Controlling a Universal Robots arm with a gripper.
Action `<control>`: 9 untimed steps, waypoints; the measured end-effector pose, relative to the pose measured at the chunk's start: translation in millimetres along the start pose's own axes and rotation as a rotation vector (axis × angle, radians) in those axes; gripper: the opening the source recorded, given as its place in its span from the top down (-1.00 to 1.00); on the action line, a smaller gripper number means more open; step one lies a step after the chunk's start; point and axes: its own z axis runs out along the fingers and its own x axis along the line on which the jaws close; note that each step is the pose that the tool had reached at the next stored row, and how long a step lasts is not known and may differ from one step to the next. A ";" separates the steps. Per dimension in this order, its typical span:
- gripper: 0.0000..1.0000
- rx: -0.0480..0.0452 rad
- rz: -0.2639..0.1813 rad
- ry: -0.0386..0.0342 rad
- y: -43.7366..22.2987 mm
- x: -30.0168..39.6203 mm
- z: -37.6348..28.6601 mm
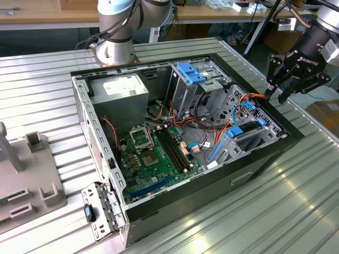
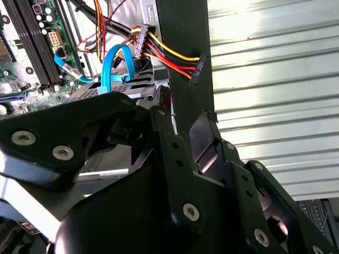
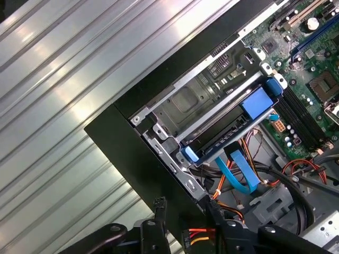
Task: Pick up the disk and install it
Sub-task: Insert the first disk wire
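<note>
Ribbed metal surface [image 1: 47,79], carrying open black computer case [image 1: 212,185]. Item: disk [image 1: 250,132], dark and flat, blue-railed, lying level in metal bay [image 3: 185,100] at case corner, near motherboard [image 1: 153,153]; blue tab [image 3: 258,101] at board-side end, blue cable [image 3: 241,172] looped just beside. Long axis: parallel to case's long side, one short end close to end wall [image 3: 132,169]. Hand [image 1: 278,94]: jaws spread, nothing held, hovering over that end wall at exterior view's right. Bearing: disk lower than hand and toward exterior view's left, inside case; well clear, no contact. Judgement: hand off disk's short end, roughly in line with long axis
</note>
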 end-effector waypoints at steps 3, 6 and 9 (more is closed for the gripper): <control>0.16 -0.0001 0.000 0.0000 -9.3 3.5 2.0; 0.16 -0.0001 0.000 -0.0001 -12.7 7.5 6.6; 0.16 -0.0001 0.000 -0.0001 -14.8 5.8 9.6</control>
